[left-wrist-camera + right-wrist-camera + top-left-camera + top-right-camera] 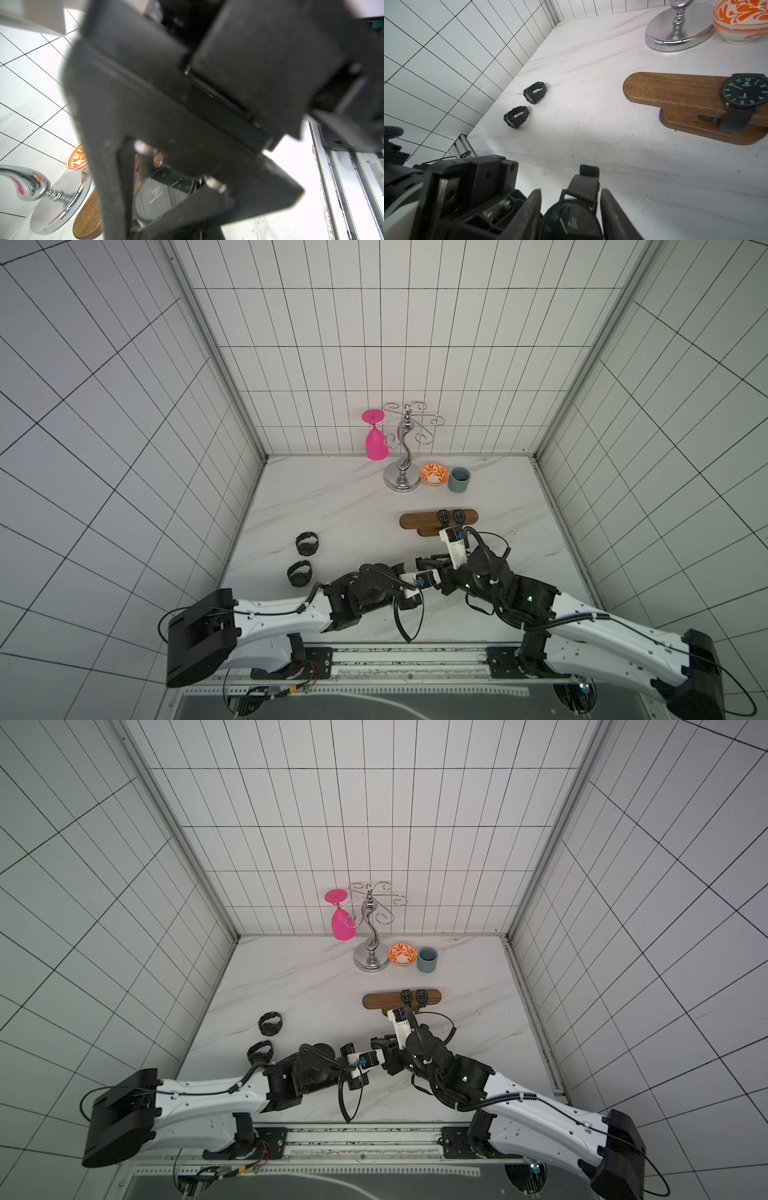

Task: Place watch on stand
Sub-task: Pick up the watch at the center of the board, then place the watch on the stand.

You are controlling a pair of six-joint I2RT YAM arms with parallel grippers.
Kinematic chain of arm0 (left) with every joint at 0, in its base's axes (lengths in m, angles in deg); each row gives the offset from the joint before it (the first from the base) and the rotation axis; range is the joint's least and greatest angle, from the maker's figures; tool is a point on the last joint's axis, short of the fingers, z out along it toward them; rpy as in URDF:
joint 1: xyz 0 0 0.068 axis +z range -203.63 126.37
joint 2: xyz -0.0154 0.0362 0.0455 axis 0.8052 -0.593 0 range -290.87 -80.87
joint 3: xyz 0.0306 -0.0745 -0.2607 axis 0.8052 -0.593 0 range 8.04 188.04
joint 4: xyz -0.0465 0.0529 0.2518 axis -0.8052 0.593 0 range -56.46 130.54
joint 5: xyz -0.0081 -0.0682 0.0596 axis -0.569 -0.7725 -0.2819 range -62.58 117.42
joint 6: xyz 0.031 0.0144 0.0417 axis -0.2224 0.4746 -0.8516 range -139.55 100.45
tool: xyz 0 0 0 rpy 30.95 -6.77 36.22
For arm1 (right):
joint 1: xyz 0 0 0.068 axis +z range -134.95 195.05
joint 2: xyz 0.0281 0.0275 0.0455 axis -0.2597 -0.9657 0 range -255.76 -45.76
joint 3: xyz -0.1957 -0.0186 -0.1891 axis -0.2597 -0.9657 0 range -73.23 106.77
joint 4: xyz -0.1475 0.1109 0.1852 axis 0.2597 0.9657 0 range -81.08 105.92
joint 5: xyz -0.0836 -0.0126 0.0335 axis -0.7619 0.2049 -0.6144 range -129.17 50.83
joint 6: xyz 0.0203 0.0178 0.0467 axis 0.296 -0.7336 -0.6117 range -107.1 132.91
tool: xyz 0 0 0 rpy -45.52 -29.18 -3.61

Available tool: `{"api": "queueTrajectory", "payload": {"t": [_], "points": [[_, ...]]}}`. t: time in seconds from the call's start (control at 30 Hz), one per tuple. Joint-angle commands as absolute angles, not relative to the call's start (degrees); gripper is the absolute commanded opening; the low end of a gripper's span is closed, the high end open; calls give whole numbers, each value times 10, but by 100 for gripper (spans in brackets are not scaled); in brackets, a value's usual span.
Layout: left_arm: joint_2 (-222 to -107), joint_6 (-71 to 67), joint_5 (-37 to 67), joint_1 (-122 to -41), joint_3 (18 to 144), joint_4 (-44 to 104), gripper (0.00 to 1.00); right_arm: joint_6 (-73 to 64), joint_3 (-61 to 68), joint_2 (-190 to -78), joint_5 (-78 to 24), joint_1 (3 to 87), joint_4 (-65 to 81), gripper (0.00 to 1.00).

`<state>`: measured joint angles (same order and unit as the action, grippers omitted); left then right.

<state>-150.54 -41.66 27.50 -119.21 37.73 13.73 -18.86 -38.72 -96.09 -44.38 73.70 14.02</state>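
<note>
Right wrist view has the right pincer (571,193) part-open, a finger on each side of the case of a black-faced watch (569,222), whose strap pokes up between them. Whether the fingers press the case cannot be told. Close against it, the left pincer (437,578) is fully closed, though what it pinches is hidden. This looks like a handover, so the right pincer should clamp the case squarely before the left lets go. A little beyond, on the counter (591,135), sits the stand (675,89), with two watches (444,515) toward its right end. Its left rounded end is bare, so the strap is best slid on there. Two chunky watches (534,92) lie close together.
</note>
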Motion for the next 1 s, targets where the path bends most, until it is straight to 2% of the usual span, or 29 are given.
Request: {"api": "queueTrajectory", "payload": {"t": [0.0,0.17,0.37,0.7,0.77,0.87,0.97], "points": [[-1510,-430,279,-1195,395,128,0,-189,-327,-965,-445,742,147,46],[-1507,-432,284,-1194,395,126,0,-190,-324,-971,-442,742,151,42],[-1505,-431,291,-1195,393,126,0,-190,-324,-973,-442,742,152,34],[-1506,-420,293,-1195,395,127,0,-194,-321,-954,-486,736,163,30],[-1507,-416,290,-1195,395,128,3,-194,-320,-946,-491,726,163,30],[-1508,-407,289,-1195,394,127,16,-193,-322,-937,-487,700,164,29],[-1507,-394,291,-1194,392,124,25,-182,-321,-930,-479,671,164,29]]}}
